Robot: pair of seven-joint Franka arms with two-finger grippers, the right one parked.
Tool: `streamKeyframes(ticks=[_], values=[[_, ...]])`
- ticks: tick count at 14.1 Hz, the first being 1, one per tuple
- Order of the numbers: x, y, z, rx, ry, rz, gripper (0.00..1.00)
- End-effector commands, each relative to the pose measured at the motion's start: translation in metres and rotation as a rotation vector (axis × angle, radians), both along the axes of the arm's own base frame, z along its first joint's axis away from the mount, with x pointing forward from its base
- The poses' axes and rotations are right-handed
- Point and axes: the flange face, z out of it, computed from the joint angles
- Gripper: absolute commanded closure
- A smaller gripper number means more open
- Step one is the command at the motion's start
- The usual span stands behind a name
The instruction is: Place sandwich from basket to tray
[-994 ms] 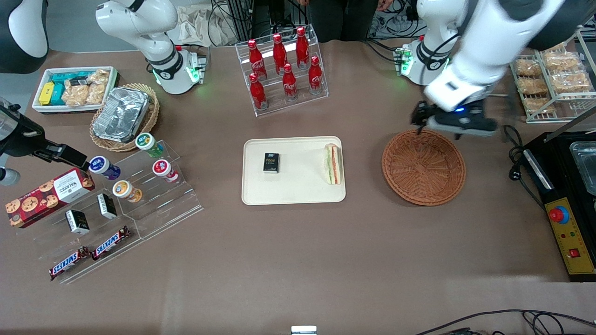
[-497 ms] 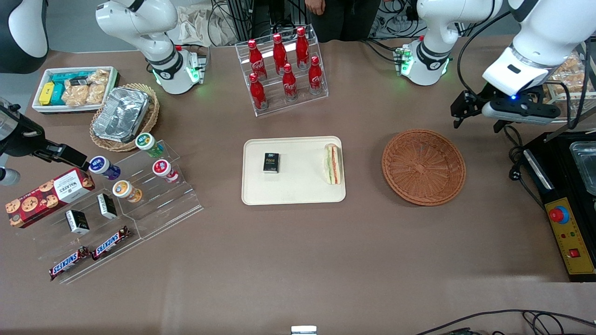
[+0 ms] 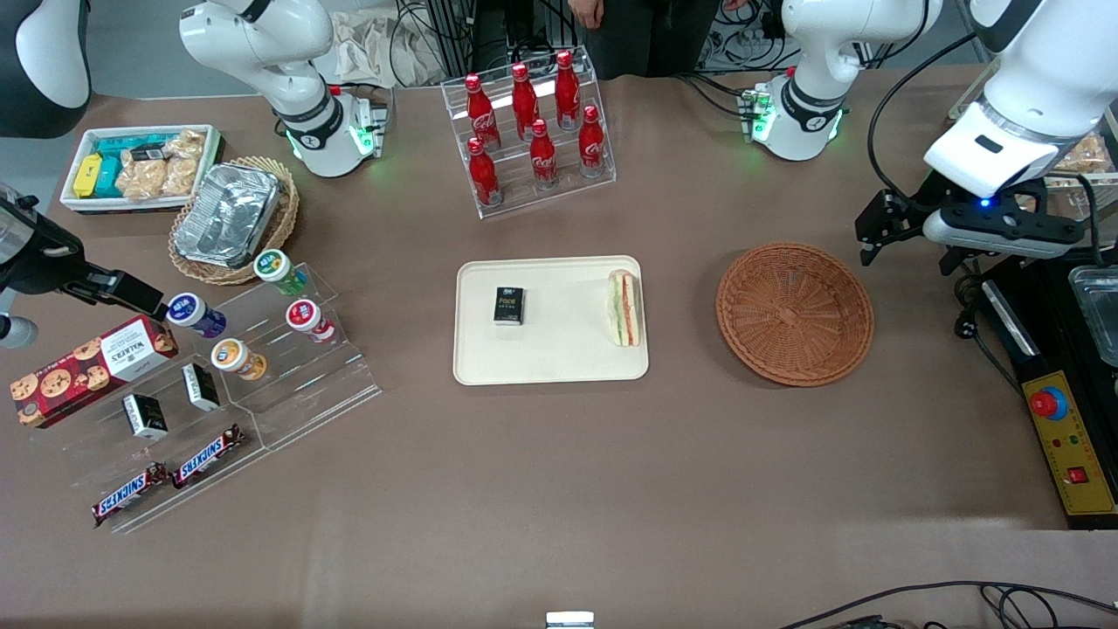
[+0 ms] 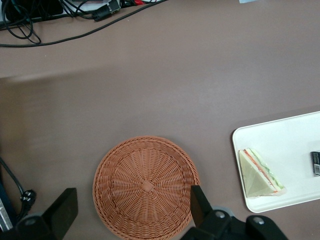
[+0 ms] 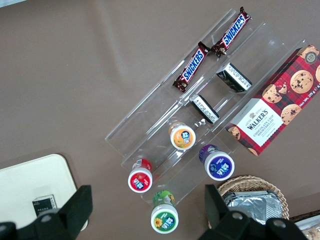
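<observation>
At the parked arm's end of the brown desk [image 3: 559,489], a white rectangular bin of bagged snacks [image 3: 140,166] sits beside a light tan wicker basket holding a foil container [image 3: 231,218]. Nearer the front camera than these, a clear acrylic stepped stand [image 3: 288,384] carries small lidded cups, with a red tartan cookie box [image 3: 87,367] next to it and two brown Snickers bars [image 3: 170,479] at its nearest edge. Toward the middle of the desk, farther from the camera, a clear tiered rack of red cola bottles [image 3: 528,131] stands upright. Nearer than the rack lies the flat cream-beige rectangular tray [image 3: 559,349]. A small black box [image 3: 509,306] rests on it, and the triangular white-bread sandwich with orange-red and green layers [image 3: 624,307] lies on the tray at its edge toward the working arm. Well apart from the sandwich, the round reddish-brown woven wicker basket [image 3: 795,314] sits on the desk beside the tray. The left arm's black gripper [image 3: 876,234] hangs above the desk just off the basket's rim, toward the working arm's end, touching nothing. Its jaws stand wide apart, holding nothing, as the left wrist view shows.
</observation>
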Motion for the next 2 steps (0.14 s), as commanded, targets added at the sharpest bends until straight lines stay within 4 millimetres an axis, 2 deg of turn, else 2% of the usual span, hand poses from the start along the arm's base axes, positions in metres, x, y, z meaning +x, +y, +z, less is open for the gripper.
streamKeyframes(ticks=[1, 2], values=[[-0.019, 0.026, 0.036, 0.012, -0.029, 0.025, 0.0], [-0.026, 0.031, 0.047, 0.01, -0.045, 0.029, 0.0]])
